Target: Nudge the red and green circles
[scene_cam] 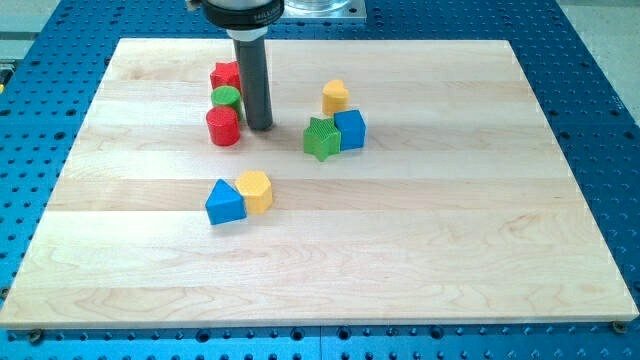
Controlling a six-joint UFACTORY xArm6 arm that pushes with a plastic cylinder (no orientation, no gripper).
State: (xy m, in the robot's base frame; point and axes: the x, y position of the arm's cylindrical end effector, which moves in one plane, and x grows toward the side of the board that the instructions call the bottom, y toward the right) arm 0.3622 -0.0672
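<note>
Tip: my tip [260, 127] sits just right of the green circle [226, 99] and red circle [223, 127].
Fingers: none here, only a bare rod.
Table: wooden table [420, 260].

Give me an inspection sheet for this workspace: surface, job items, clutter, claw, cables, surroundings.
Surface: pale wooden board, flat.
Job's things: red circle below green circle, touching, near the view's top left.
Clutter: red block above the green circle; yellow block; green star against blue cube; blue triangle against yellow block.
Claw: none; my tip stands just right of both circles.
Cables: nothing seen.
Surroundings: blue perforated table.
</note>
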